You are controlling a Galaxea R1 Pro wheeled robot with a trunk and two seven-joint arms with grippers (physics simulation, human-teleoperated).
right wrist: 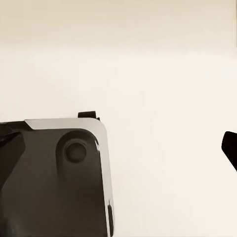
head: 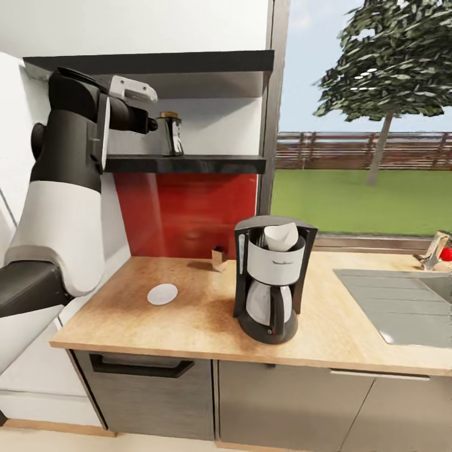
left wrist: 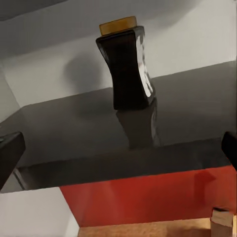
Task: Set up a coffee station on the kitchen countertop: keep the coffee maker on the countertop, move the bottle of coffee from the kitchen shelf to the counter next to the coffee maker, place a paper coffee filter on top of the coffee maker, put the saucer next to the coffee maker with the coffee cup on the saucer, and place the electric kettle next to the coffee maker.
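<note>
Bottle of coffee (head: 170,134) stands alone mid-shelf on the kitchen shelf (head: 188,164), open board toward both ends. A thicker dark board (head: 150,63) overhead limits room above its cap.

Left arm (head: 63,207) was raised, forearm level with the kitchen shelf (head: 188,164), wrist pointing along it. Left pincer (left wrist: 118,148) sat short of the shelf's front edge, fingertips (left wrist: 10,153) spread wide, nothing between them. Right pincer: both dark fingertips (right wrist: 229,148) visible, spread wide.
</note>
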